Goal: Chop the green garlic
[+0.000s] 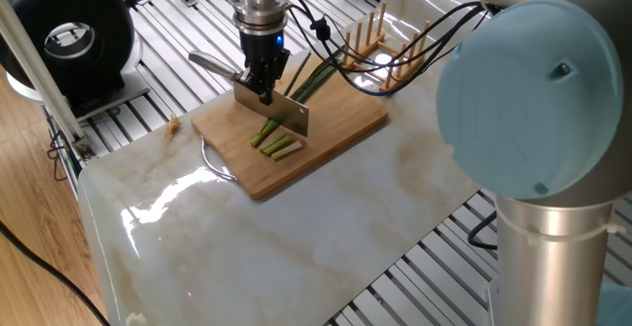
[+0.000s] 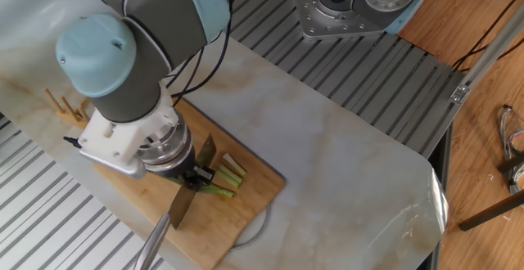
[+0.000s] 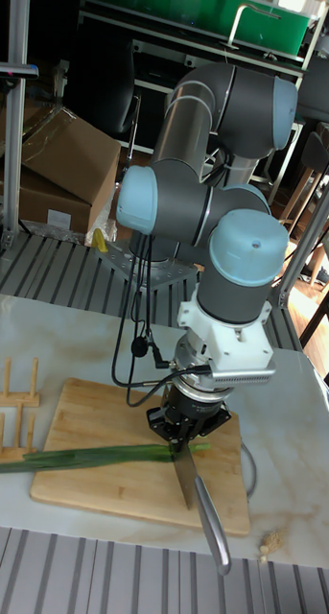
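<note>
One fixed view: three cut green garlic pieces (image 1: 280, 147); jaws clamped on one knife (image 1: 272, 112).

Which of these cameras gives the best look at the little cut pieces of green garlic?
One fixed view: the cut pieces lie unobstructed on the cutting board, just in front of the knife blade. The other fixed view shows them in the open too, beside the blade. The tall fixed view hides them, showing only the uncut stalk.
</note>
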